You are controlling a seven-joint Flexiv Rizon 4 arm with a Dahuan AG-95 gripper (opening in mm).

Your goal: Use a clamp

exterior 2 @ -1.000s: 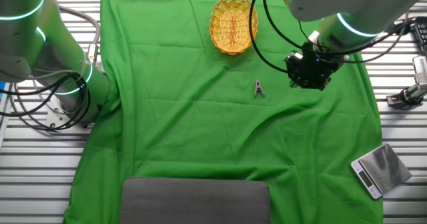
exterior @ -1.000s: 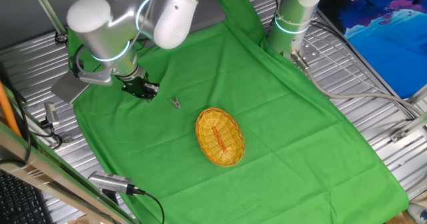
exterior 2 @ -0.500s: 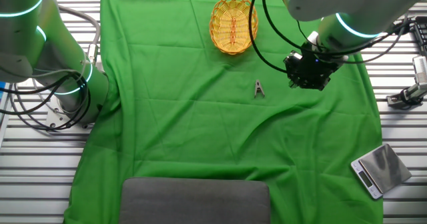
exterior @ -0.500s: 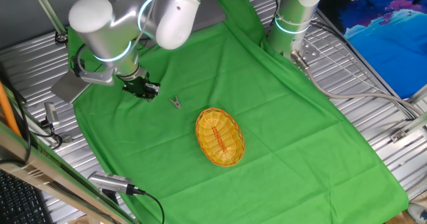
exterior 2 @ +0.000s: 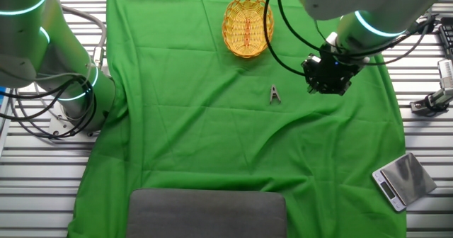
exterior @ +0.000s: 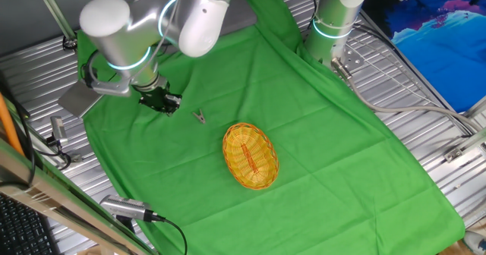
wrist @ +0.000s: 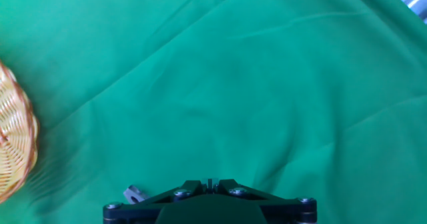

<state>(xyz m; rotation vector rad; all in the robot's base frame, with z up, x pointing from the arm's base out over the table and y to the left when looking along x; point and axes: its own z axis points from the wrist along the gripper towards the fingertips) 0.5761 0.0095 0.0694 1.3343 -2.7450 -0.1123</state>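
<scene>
One fixed view, clamp [exterior: 200, 116] lying alone on green cloth [exterior: 304, 133] left of centre, wicker basket [exterior: 250, 155] near it toward lower right, black gripper [exterior: 162, 103] just left, empty, opening cannot be told, nothing between them.

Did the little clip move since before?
No. The clamp lies at the same spot below the basket; the gripper hangs apart from it.

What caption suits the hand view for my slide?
Hand view: green cloth below, wicker basket at left edge, clamp peeking beside the hand mount.
</scene>
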